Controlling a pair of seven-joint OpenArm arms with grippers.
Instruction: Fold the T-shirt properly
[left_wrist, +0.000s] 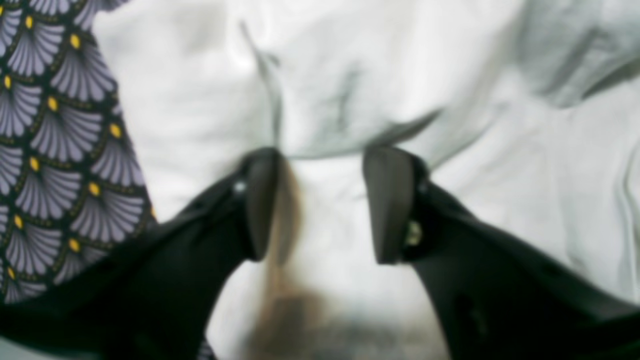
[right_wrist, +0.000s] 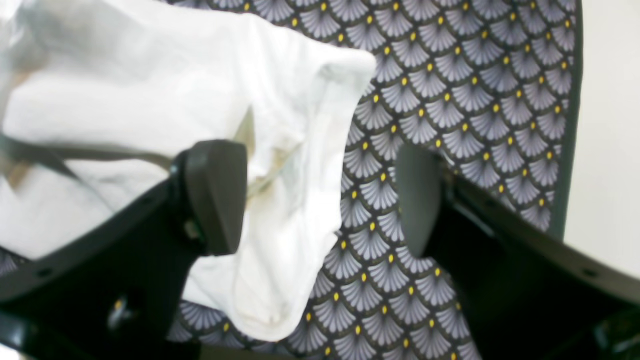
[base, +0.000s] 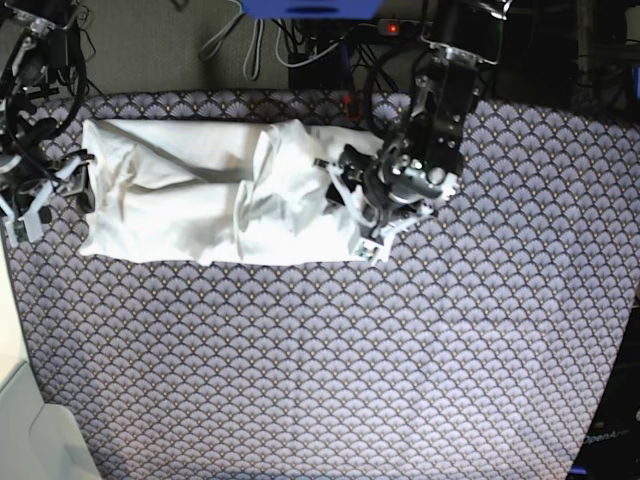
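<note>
**Both grippers parted at opposite ends of the folded shirt**

Left wrist view: the left gripper (left_wrist: 320, 200) has its two dark fingers (left_wrist: 387, 200) spread apart, gripping nothing. The T-shirt (left_wrist: 350, 75) fills the space between and beyond the fingertips, wrinkled, with a folded edge running across just past the tips. The picture is blurred, so whether the tips touch the fabric cannot be told. Outside the one finger, the patterned tablecloth (left_wrist: 55, 150) shows its grey fans and yellow dots.

Right wrist view: the right gripper (right_wrist: 320, 200) is released, fingers (right_wrist: 215, 195) wide apart. A rounded corner of the T-shirt (right_wrist: 280, 150) lies between the fingers, hard by one of them and reaching past its tip; the other finger stands over bare tablecloth (right_wrist: 450, 100).

Base view: the T-shirt (base: 200, 190) lies as a long band near the tablecloth's (base: 330, 360) far edge. The left gripper (base: 355, 205) sits at one end, the right gripper (base: 60, 185) at the other.
</note>
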